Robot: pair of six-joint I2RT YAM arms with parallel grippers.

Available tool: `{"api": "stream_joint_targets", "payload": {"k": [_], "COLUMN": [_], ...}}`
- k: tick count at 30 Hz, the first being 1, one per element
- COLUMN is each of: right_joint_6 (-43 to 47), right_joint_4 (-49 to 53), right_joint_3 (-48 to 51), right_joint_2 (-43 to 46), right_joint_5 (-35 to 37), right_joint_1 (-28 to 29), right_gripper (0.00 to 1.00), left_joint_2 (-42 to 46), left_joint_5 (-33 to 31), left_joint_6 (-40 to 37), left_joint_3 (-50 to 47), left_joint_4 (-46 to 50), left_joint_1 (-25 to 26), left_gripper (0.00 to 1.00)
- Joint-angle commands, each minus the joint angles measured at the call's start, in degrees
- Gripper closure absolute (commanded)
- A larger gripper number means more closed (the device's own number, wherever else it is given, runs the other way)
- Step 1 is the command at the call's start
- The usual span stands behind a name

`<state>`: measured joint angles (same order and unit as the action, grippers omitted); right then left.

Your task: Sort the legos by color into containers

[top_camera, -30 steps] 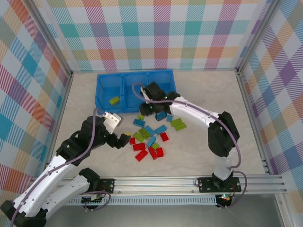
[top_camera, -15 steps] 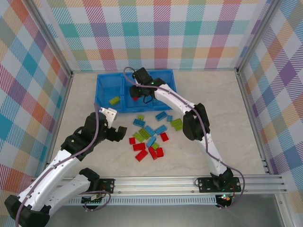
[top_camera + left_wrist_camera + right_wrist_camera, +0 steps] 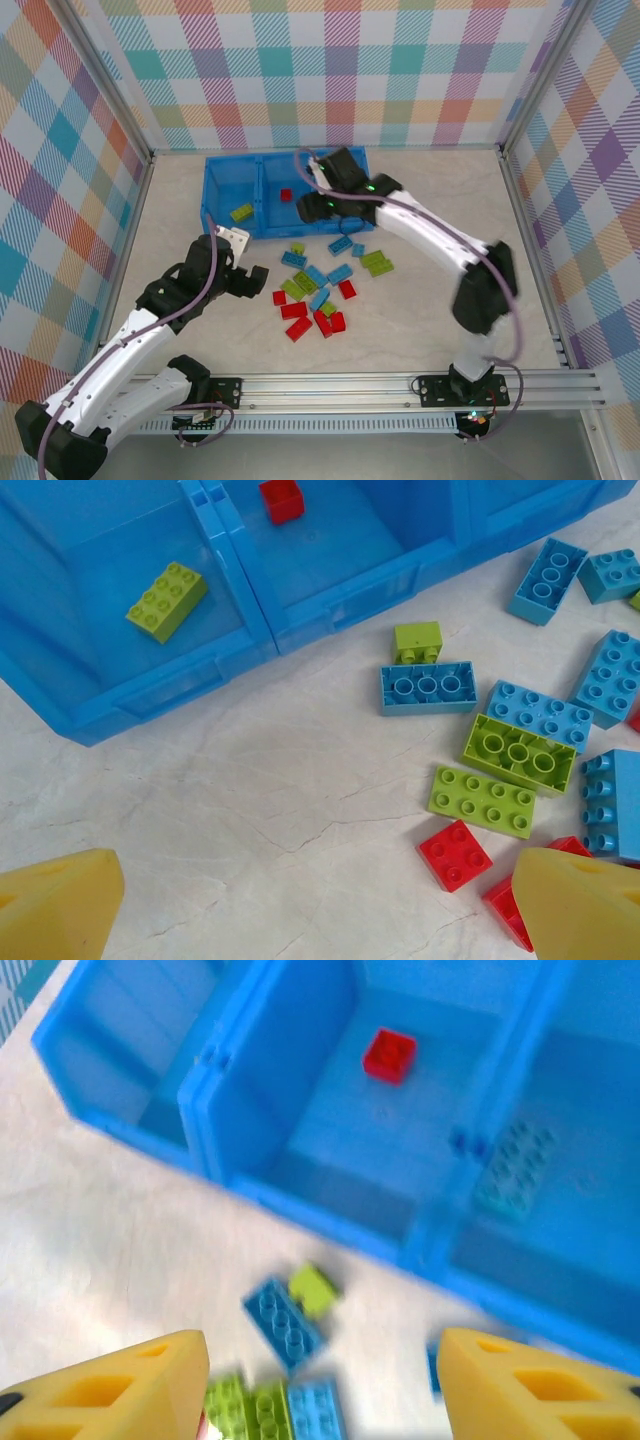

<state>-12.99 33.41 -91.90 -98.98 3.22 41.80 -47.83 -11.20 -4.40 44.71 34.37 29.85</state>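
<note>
Left hand (image 3: 320, 905): jaws fully apart, empty, hovering well above the desk (image 3: 250, 810). The loose legos (image 3: 510, 750) lie to its right. The nearest, a small red brick (image 3: 455, 855), is square, so no jaw alignment appears necessary. Right hand (image 3: 325, 1390): jaws apart, empty, above the tray (image 3: 300, 1200) front wall, farther from that brick.

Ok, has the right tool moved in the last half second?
Yes. Against the tray, the right tool has pulled back rightward, from over the middle compartment toward the near wall, leaving a red lego inside.
</note>
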Motion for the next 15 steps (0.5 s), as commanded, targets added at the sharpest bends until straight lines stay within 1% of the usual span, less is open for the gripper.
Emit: {"api": "stream_joint_targets", "payload": {"k": [1, 3, 5, 7, 10, 12, 15], "right_joint_6": [-1.48, -3.01, -3.97, -6.26, -9.82, -8.75, -5.99], "right_joint_4": [-6.36, -6.36, -6.01, -4.35, -1.62, -2.82, -6.51], "right_joint_3": [13.08, 20.12, 25.06, 28.11, 28.64, 27.95, 26.24], "right_joint_2": [11.31, 16.9, 20.0, 20.64, 17.17, 13.43, 6.86], "right_joint_5": [2.17, 2.55, 3.56, 6.0, 5.86, 7.07, 6.47], "right_joint_1": [-0.05, -0.14, -0.27, -1.47, -5.21, -5.76, -5.77], "right_gripper": [0.36, 0.35, 0.33, 0.33, 0.36, 0.37, 0.37], "left_joint_2": [-0.07, -0.46, -0.97, -0.74, 1.97, 4.85, 8.02], "left_joint_5": [1.56, 4.54, 8.27, 13.79, 23.08, 29.39, 32.95], "left_joint_6": [0.79, -1.39, -3.38, -5.53, -8.47, -10.34, -12.99], "left_joint_3": [1.34, 1.64, 2.34, 2.6, 1.08, -0.76, -2.93], "left_joint_4": [1.27, 1.55, 2.14, 2.29, 1.26, -0.3, -1.28], "left_joint_1": [-0.52, -0.57, -0.58, -0.58, -0.51, -0.49, -0.41], "left_gripper": [0.0, 0.0, 0.0, 0.0, 0.0, 0.0, 0.0]}}
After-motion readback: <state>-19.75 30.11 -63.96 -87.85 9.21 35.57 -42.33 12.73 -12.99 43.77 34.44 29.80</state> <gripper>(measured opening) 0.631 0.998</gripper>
